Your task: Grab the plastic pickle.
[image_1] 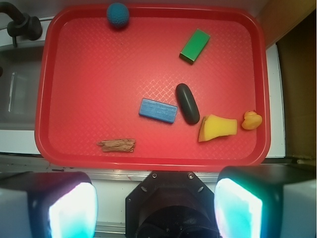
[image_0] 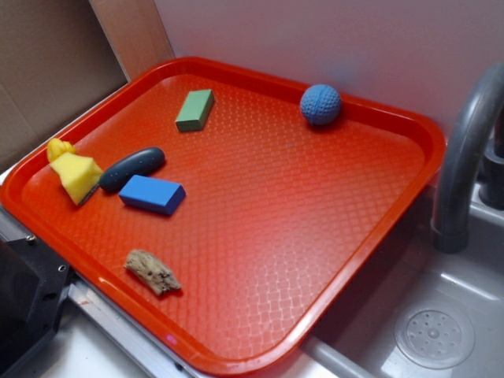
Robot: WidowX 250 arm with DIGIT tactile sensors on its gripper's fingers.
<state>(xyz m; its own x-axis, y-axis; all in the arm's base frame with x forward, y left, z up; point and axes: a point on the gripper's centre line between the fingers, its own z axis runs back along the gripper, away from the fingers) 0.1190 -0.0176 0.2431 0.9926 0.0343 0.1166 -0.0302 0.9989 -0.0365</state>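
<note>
The plastic pickle [image_0: 132, 168] [image_1: 187, 103] is a dark, almost black capsule lying flat on the red tray [image_0: 331, 260] [image_1: 89, 74], between the blue block [image_0: 153, 194] [image_1: 158, 110] and the yellow piece [image_0: 77, 176] [image_1: 218, 127]. In the wrist view my gripper [image_1: 156, 208] hangs high over the tray's near edge, well back from the pickle. Its two pale fingertips [image_1: 73, 210] stand wide apart with nothing between them. The gripper does not show in the exterior view.
Also on the tray are a green block [image_0: 194, 109] [image_1: 194, 46], a blue ball [image_0: 320, 105] [image_1: 118, 14], a brown rough chunk [image_0: 152, 272] [image_1: 117, 145] and a small yellow duck [image_0: 58, 148] [image_1: 251, 120]. A sink with a grey faucet [image_0: 465, 150] adjoins the tray.
</note>
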